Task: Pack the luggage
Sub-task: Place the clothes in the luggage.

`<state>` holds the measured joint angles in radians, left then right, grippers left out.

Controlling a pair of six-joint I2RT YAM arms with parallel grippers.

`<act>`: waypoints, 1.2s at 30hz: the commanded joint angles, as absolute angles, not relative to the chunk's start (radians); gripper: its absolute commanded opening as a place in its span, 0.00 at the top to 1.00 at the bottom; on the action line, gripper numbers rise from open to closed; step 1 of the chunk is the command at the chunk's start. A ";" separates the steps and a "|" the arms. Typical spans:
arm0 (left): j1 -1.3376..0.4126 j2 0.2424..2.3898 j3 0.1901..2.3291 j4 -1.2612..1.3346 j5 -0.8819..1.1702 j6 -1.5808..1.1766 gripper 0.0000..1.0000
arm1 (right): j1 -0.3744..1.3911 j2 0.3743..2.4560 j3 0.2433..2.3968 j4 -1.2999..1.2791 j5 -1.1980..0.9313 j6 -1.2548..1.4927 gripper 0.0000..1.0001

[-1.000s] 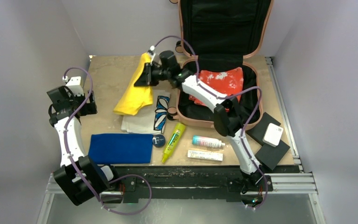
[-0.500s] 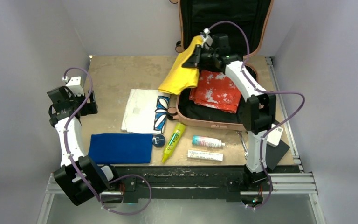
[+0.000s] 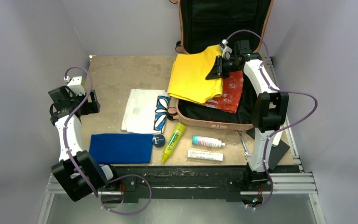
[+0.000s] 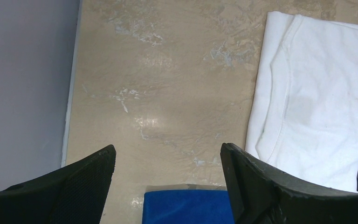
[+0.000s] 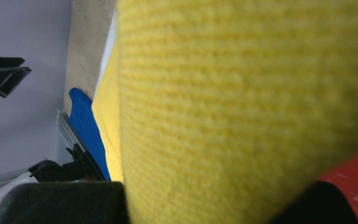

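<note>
The left hand (image 4: 167, 156) holds its two black fingers (image 4: 74, 186) spread wide above the beige marbled tabletop (image 4: 168, 84). A folded white printed fabric shirt (image 4: 317, 107) lies at right. A blue folded cloth (image 4: 186, 207) shows between the fingers at the lower edge. A grey wall (image 4: 23, 93) bounds the left side.

You are watching white links (image 3: 255, 77) running between black joints (image 3: 266, 109), purple cable (image 3: 77, 68) looping behind the left gripper (image 4: 168, 149), black mesh-textured fingers (image 4: 74, 191) tapering.

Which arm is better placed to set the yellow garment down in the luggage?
Right: the right gripper grips the yellow garment over the open luggage; the left gripper is open, far across the table.
</note>
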<state>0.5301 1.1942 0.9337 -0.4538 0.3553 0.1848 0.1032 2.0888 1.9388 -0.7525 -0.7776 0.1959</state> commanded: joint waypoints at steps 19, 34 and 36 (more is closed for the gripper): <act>0.539 1.210 0.916 -0.385 0.432 0.157 0.18 | -0.142 2.137 1.981 -0.973 -0.620 -0.238 0.98; 0.539 1.182 0.915 -0.393 0.434 0.169 0.18 | -0.143 2.052 2.015 -0.876 -0.377 -0.202 0.14; 0.540 1.181 0.917 -0.392 0.437 0.169 0.18 | -0.144 1.991 2.002 -0.806 -0.275 -0.176 0.13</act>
